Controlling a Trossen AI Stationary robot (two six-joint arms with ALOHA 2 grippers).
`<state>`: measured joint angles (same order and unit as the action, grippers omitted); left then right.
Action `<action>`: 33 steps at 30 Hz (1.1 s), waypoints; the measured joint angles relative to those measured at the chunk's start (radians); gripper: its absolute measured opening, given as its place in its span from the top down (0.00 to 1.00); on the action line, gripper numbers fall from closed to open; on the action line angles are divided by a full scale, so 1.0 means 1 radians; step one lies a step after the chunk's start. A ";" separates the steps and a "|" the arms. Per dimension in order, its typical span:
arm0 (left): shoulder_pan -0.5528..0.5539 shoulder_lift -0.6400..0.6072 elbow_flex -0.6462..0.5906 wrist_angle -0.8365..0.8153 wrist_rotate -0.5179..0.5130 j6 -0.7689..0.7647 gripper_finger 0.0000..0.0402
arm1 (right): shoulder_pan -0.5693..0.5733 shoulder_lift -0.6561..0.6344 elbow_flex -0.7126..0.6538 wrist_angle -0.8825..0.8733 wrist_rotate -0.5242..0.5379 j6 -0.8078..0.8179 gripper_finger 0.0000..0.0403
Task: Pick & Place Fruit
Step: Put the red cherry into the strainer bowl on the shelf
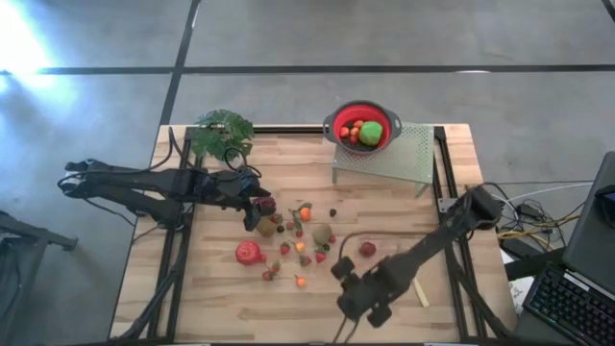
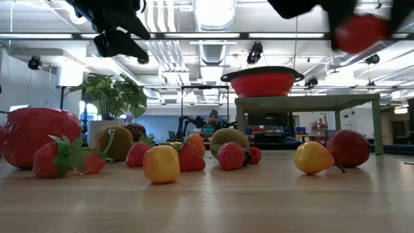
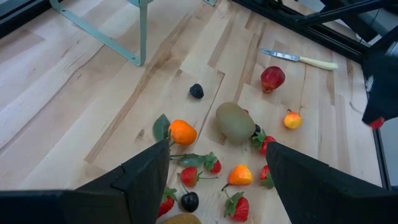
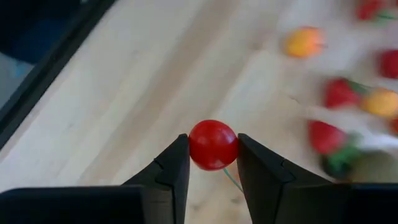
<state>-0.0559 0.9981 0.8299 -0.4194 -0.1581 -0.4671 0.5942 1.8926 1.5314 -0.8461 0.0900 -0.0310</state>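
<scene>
Toy fruit lies scattered mid-table: a big magenta-red one (image 1: 250, 253), a kiwi (image 1: 322, 234), a red apple (image 1: 367, 249), and strawberries and small orange pieces (image 3: 182, 131). My right gripper (image 4: 212, 163) is raised over the table's near right part and is shut on a small round red fruit (image 4: 212, 144); the low view shows that fruit as a red blur (image 2: 361, 32) high above the table. My left gripper (image 3: 214, 180) hangs open above the left side of the fruit pile, touching nothing. My right gripper pinches the small red fruit by its two opposite sides (image 4: 194, 148) between the tips of its two fingers. The fingers point steeply down from above. The fruit is lifted clear of the table, and a thin green stem (image 4: 231, 179) trails from it.
A red colander bowl (image 1: 363, 125) holding fruit stands on a pale green perforated rack (image 1: 404, 159) at the far right. A potted plant (image 1: 223, 130) stands at the far left. A pale-handled knife (image 3: 298, 59) lies near the right edge.
</scene>
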 joint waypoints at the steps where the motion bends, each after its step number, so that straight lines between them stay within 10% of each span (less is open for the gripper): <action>1: 0.000 0.000 0.000 0.000 0.000 0.000 0.32 | -0.013 -0.017 0.000 -0.006 0.011 0.003 0.73; 17: 0.000 0.000 0.000 -0.001 0.000 0.000 0.32 | -0.291 -0.364 0.000 -0.080 0.228 -0.142 0.71; 33: 0.000 0.000 0.000 0.000 0.000 0.000 0.32 | -0.851 -0.488 -0.001 0.037 0.223 -0.090 0.69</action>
<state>-0.0557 0.9983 0.8299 -0.4198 -0.1583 -0.4671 -0.2569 1.4042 1.5307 -0.8093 0.3130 -0.1210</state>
